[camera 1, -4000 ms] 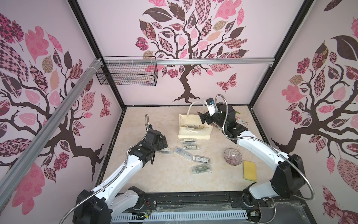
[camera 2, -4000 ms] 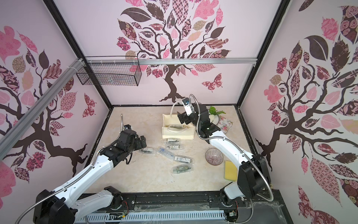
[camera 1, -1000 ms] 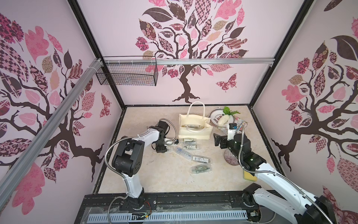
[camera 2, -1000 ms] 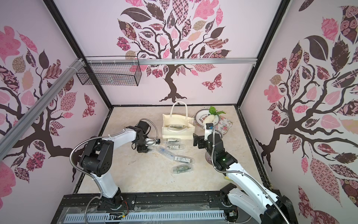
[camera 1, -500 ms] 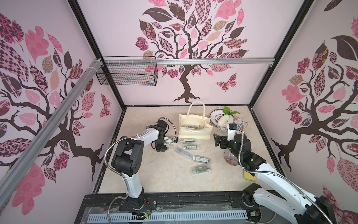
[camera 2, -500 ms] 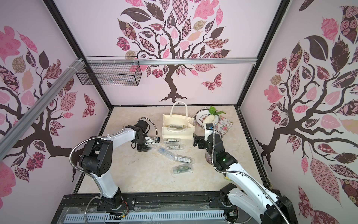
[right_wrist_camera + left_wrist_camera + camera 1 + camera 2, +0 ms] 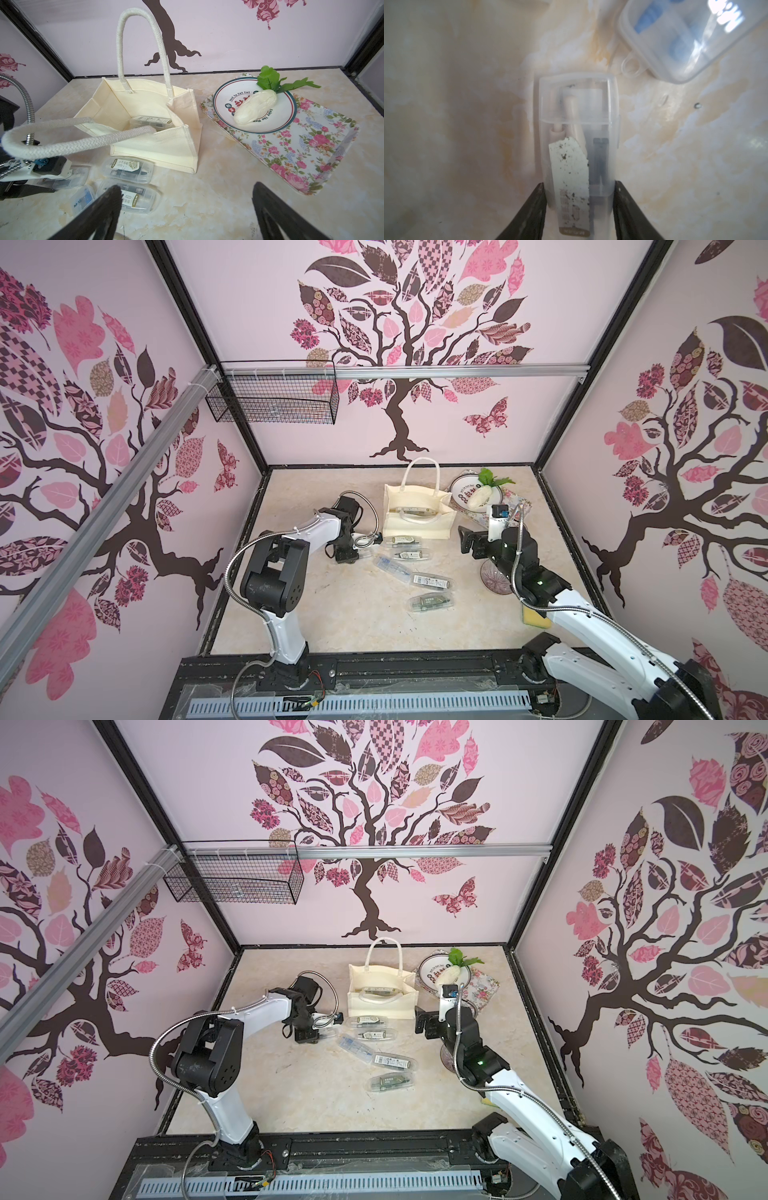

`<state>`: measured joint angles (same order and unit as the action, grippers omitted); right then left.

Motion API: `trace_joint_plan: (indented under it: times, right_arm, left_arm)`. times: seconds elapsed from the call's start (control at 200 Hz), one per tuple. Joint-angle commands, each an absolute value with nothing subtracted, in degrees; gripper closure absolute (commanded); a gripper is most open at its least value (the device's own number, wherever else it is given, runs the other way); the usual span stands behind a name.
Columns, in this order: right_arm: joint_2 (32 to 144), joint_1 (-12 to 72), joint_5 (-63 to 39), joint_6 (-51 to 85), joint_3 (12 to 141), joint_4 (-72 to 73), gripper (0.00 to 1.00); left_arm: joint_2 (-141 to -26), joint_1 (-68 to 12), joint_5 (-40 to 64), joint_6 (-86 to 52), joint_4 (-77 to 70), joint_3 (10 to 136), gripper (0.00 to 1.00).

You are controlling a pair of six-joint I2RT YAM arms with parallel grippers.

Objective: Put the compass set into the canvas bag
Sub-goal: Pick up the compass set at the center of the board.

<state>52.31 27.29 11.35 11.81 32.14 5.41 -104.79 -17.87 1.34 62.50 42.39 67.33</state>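
Note:
The cream canvas bag (image 7: 415, 520) (image 7: 166, 143) stands open at the back of the table, one handle upright and one drooping forward. One clear compass set case (image 7: 150, 122) lies inside it. On the table left of the bag's front, my left gripper (image 7: 578, 193) (image 7: 359, 553) is shut on another compass set (image 7: 577, 135), its fingers pressed on both long sides of the clear case. Several more cases (image 7: 409, 555) lie in front of the bag. Over the table to the right of the bag, my right gripper (image 7: 186, 193) (image 7: 467, 541) is open and holds nothing.
A plate (image 7: 228, 97) with a white radish (image 7: 255, 108) rests on a floral tray (image 7: 311, 145) right of the bag. A pink glass bowl (image 7: 494, 578) and a yellow sponge (image 7: 532, 616) lie under my right arm. A wire basket (image 7: 274, 400) hangs on the back rail.
My left jaws have closed in on the case over the last second. The right arm, which was at the bag four seconds ago, has stayed still since one second ago.

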Motion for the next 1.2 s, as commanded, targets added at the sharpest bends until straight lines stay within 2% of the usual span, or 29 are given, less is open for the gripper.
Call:
trace_joint_plan:
  times: [0.0,0.555,1.195]
  right_arm:
    - [51.43,27.47,12.29,12.17,31.89,6.73,0.0]
    - [50.98,27.42,12.44,12.47,31.31,7.24,0.0]
    - [50.03,27.43,12.37,12.66,30.41,7.94,0.0]
  left_arm:
    - [-104.64,-17.52,2.47,62.03,41.59,69.11,0.5]
    - [-99.78,-17.27,2.5,62.05,41.85,73.12,0.52]
    - [-98.91,-16.96,2.97,57.71,40.03,90.77,0.52]
